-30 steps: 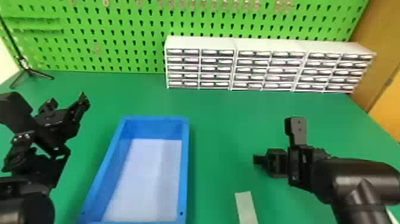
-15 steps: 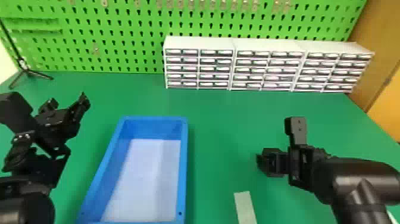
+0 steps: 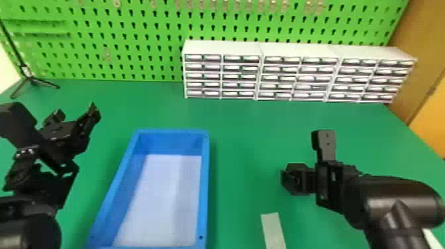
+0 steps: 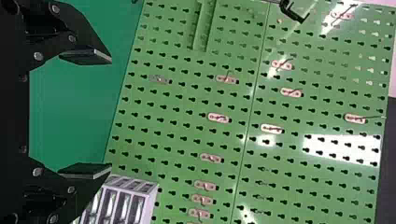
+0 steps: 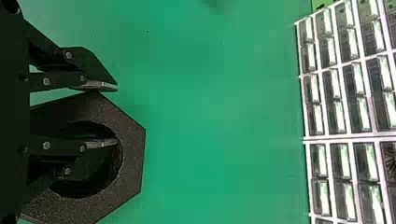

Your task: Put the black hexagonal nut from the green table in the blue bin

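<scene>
The right pincer [image 3: 288,178] is part way open. The nut [image 5: 130,154] is right at it. It is black and has 6 sides and a big round hole. 1 finger [image 5: 100,143] shows across the hole. The other finger [image 5: 95,86] is at the nut's outside edge. I can't tell if the pincer has a grip on the nut, or if the nut is up off the table [image 3: 248,132].

Going out from the right pincer, a pale strip [image 3: 274,231] lies on the green table, between 6 and 7 o'clock. The bin [image 3: 204,185] is at 9 o'clock, well apart from the pincer. It is blue, with a white floor, and its long sides run between 12 and 6 o'clock.

The left pincer [image 3: 77,112] is wide open and empty. It is near the bin, between 10 and 11 o'clock from it.

Far off at 12 o'clock from the right pincer are the white drawers [image 3: 281,69], in 3 blocks side by side at the back of the table. Behind them is a green board [image 3: 125,49] full of little holes, with hooks [image 4: 219,118] on it. A black stand [image 3: 30,78] is at 10 o'clock from the left pincer, and its legs spread out at the bottom.
</scene>
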{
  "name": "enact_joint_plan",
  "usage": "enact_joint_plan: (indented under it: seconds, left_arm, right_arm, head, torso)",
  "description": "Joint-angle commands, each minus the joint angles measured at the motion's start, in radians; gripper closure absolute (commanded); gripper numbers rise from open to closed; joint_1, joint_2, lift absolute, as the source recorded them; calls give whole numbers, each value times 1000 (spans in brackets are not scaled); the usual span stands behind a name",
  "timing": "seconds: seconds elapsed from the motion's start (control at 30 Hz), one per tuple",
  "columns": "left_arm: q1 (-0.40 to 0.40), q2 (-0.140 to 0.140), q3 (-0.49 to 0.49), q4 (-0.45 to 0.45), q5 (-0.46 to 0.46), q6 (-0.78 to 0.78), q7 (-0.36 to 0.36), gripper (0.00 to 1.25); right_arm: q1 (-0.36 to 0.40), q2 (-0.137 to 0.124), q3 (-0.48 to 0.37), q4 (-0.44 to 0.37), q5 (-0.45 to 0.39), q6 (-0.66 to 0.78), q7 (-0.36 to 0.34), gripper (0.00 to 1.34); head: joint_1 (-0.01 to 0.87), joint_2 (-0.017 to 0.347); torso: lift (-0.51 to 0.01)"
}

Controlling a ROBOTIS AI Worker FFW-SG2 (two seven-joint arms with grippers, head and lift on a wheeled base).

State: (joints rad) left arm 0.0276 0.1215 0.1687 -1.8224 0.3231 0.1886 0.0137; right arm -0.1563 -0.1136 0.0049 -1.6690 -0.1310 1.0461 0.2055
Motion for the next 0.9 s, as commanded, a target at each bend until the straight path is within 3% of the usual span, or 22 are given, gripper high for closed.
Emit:
enact_joint_plan:
  seconds: [0.0, 0.33, 0.87]
  left_arm:
    - [0, 0, 0, 0, 1, 0, 0, 430]
    - [3, 1, 0, 0, 1, 0, -3, 430]
    - [6, 1, -1, 0, 1, 0, -3, 430]
  right_arm:
    - [6, 5, 0, 2, 14, -26, 0, 1023]
    - [26, 25, -45, -29, 59, -83, 0, 1023]
    - [64, 26, -278, -159, 103, -267, 0, 1023]
  head:
    - [692, 8]
    - [692, 8]
    - [692, 8]
  torso:
    - [-97]
    - [-97]
    - [-97]
